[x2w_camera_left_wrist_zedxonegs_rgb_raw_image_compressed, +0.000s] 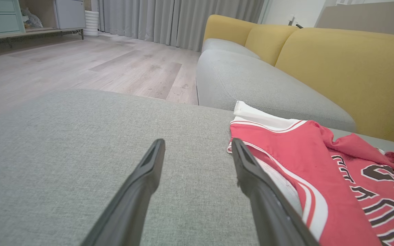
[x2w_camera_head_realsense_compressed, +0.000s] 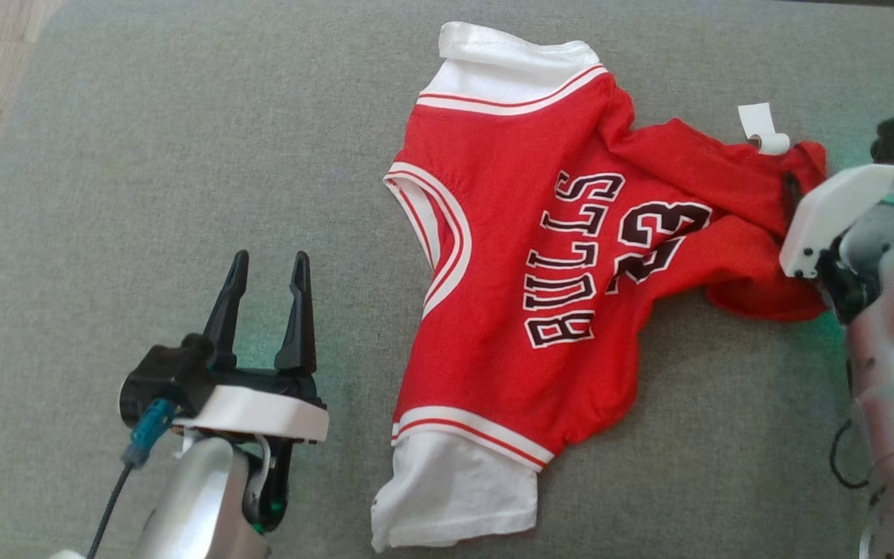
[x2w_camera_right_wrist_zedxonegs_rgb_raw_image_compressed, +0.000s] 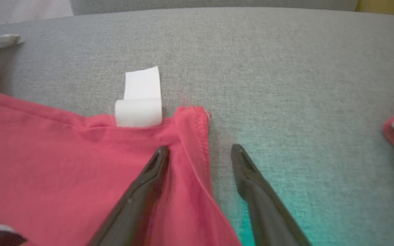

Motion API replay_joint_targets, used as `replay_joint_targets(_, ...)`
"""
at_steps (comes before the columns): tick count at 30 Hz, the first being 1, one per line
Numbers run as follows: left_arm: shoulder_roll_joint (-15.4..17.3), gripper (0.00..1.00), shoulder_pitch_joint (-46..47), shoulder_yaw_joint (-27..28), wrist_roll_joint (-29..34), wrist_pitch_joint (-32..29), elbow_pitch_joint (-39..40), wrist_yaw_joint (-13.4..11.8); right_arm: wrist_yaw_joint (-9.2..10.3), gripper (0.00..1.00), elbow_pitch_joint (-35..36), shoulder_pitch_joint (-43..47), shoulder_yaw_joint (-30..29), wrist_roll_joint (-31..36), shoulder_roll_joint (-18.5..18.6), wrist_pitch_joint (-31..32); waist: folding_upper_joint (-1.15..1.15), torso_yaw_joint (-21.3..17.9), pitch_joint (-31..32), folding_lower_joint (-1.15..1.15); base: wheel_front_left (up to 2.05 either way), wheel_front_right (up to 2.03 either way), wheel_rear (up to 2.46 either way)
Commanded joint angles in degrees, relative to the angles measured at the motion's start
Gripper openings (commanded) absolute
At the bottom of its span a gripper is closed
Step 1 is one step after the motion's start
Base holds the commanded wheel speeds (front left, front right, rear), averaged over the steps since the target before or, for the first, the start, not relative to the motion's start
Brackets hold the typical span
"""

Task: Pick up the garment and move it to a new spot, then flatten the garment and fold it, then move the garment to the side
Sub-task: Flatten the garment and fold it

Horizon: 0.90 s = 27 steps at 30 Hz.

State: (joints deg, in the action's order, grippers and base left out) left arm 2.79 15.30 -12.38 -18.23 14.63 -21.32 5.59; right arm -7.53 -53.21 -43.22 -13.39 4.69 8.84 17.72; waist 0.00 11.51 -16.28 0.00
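- Two tools spread: left tool (x2w_camera_head_realsense_compressed: pixel 271 256) left of the jersey (x2w_camera_head_realsense_compressed: pixel 509 295), right tool (x2w_camera_right_wrist_zedxonegs_rgb_raw_image_compressed: pixel 199 148) straddling its right hem.
- Jersey lies rumpled on grey cushion (x2w_camera_head_realsense_compressed: pixel 144 155).
- I'd judge it light, limp; pinch hem corners.

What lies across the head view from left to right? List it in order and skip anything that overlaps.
left pincer → jersey → right arm
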Motion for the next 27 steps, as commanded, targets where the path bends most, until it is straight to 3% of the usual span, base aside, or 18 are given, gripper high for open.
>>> replay_joint_targets(1,0.3,1.0,2.2,2.6,0.5,0.4,1.3,0.2,0.04,0.0,-0.6,-1.5,2.8,-1.2,-0.3,-0.1,0.0,0.0,0.0,0.0,0.0,0.0,0.0)
replay_joint_targets(6,0.2,1.0,2.0,3.8,0.9,0.4,1.0,0.4,0.04,0.0,-1.3,-3.5,7.7,-5.8,0.9,-6.3,0.0,-1.2,0.7,0.0,0.0,0.0,0.0)
replay_joint_targets(13,0.1,1.0,1.3,4.5,1.1,0.4,1.1,0.8,0.04,0.0,3.7,-3.3,16.6,-12.6,4.3,-18.4,0.0,-4.0,4.3,0.0,0.0,0.0,0.0)
replay_joint_targets(20,0.1,1.0,-1.2,4.8,0.8,0.4,1.5,0.9,0.04,0.0,15.0,-0.4,23.8,-16.0,9.3,-26.1,0.0,-6.3,9.0,0.0,0.0,0.0,0.0)
replay_joint_targets(27,0.1,1.0,-4.1,5.8,0.4,0.4,1.8,0.9,0.04,0.0,28.2,3.8,27.9,-15.9,12.0,-26.1,0.0,-7.6,12.5,0.0,0.0,0.0,0.0)
